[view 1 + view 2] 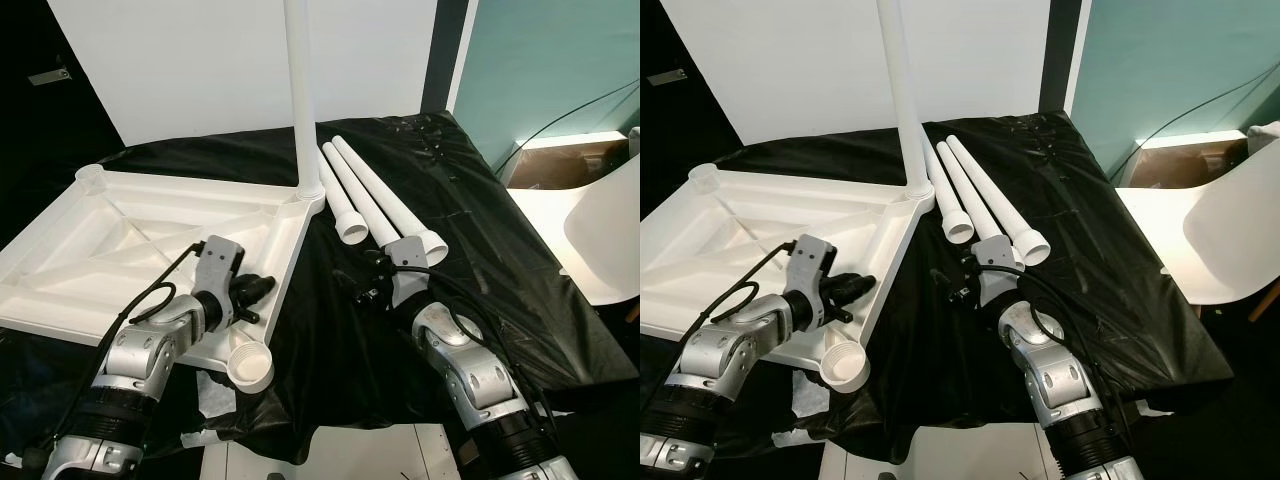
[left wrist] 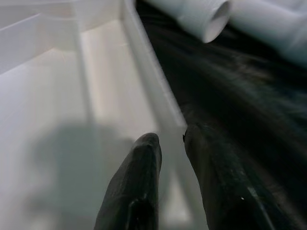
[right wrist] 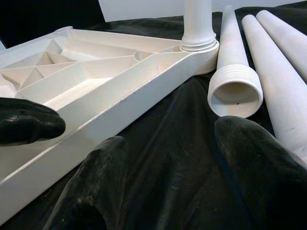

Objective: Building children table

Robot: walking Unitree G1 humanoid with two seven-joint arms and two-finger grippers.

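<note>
A white upside-down tabletop (image 1: 120,240) lies on a surface draped in black plastic sheeting (image 1: 480,250), its ribbed underside up. A white wall panel stands behind; no writing is readable. The left gripper (image 1: 258,290) sits at the tabletop's right edge, fingers (image 2: 139,182) nearly closed astride its rim. One leg (image 1: 300,90) stands upright in the far corner socket. Three loose legs (image 1: 370,190) lie beside it on the sheeting. The right gripper (image 3: 168,158) hovers there, fingers spread, holding nothing. A white chair (image 1: 1230,240) stands at far right.
</note>
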